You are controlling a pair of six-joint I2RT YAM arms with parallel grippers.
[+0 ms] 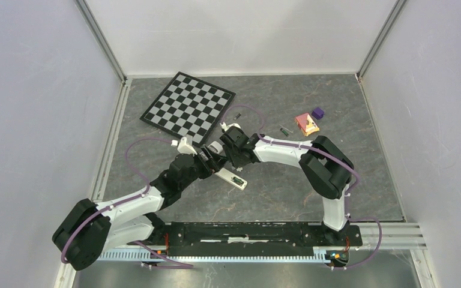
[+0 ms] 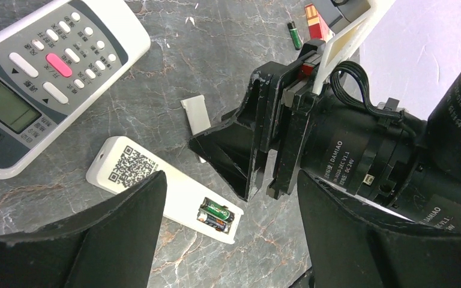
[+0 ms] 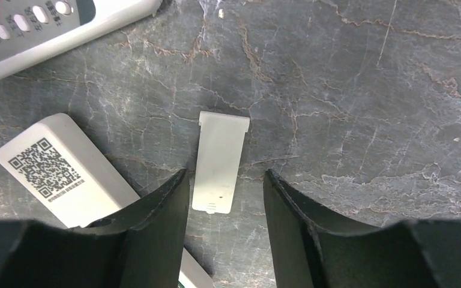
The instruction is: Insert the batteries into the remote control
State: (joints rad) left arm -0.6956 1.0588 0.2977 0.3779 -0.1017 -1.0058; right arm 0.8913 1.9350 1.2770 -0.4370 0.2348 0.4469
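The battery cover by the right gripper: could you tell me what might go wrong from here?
The battery cover lies flat, so the closing right gripper may scrape over it instead of gripping. One finger sits close to the small remote and could nudge it, shaking the batteries in its open bay.

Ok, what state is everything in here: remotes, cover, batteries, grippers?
Small white remote: face down, compartment open.
Loaded batteries: seated in that compartment.
Battery cover: off, flat on the table.
Loose battery: lying on the table.
Large remote: face up.
Left gripper: open, empty.
Right gripper: closing, straddling the cover.
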